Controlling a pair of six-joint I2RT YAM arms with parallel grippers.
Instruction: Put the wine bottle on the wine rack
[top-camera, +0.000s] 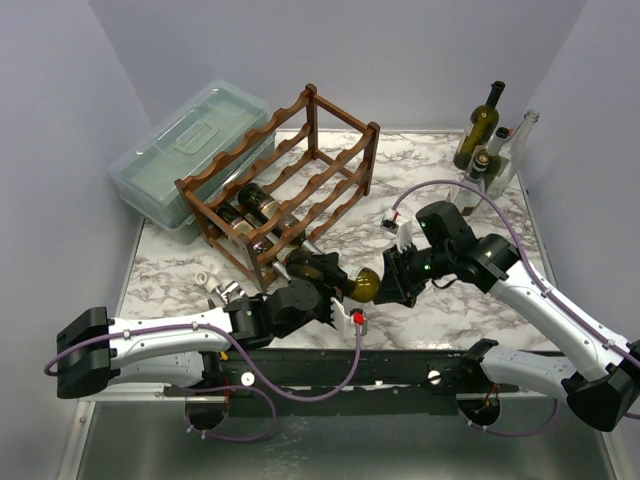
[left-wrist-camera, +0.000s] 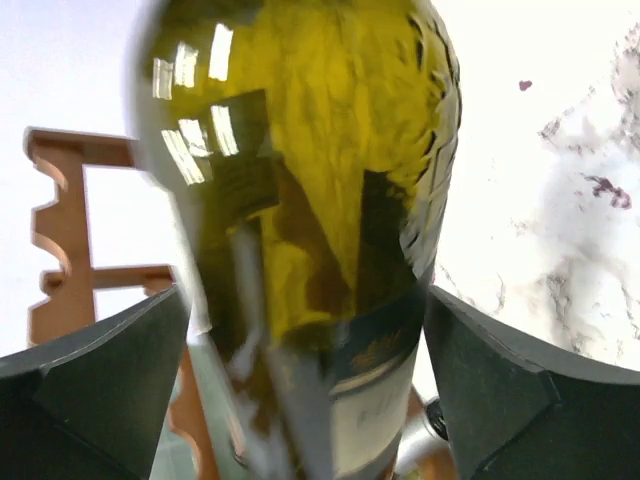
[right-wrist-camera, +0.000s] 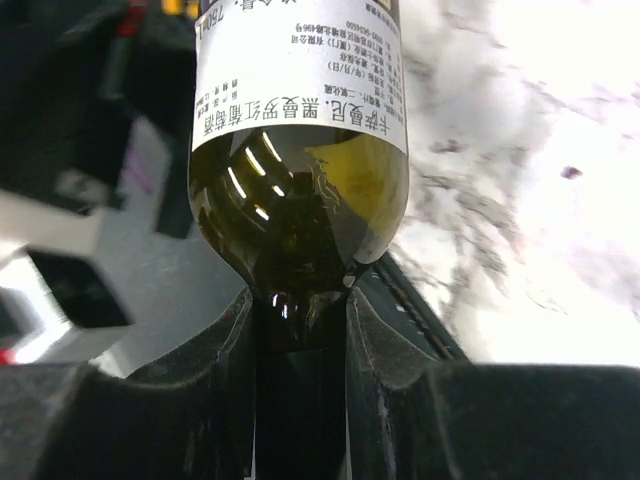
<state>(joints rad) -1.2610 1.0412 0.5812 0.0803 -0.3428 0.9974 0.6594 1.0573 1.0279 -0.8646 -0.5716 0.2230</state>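
Note:
An olive-green wine bottle (top-camera: 364, 285) with a white label lies level above the near middle of the table, its base toward the wine rack (top-camera: 290, 180). My right gripper (top-camera: 392, 280) is shut on the bottle's neck; the right wrist view shows both fingers (right-wrist-camera: 225, 370) pressed on the neck of the bottle (right-wrist-camera: 300, 200). My left gripper (top-camera: 325, 275) straddles the bottle's body. In the left wrist view its fingers (left-wrist-camera: 110, 380) stand close on each side of the blurred bottle (left-wrist-camera: 300, 150), and the left gripper (left-wrist-camera: 305, 300) looks open. The dark wooden rack (left-wrist-camera: 60, 230) shows behind.
The rack holds other dark bottles (top-camera: 262, 205) on its lower tiers. A translucent lidded plastic box (top-camera: 190, 150) stands behind the rack at the far left. Several upright bottles (top-camera: 480, 130) stand in the far right corner. Marble tabletop (top-camera: 440, 190) lies between.

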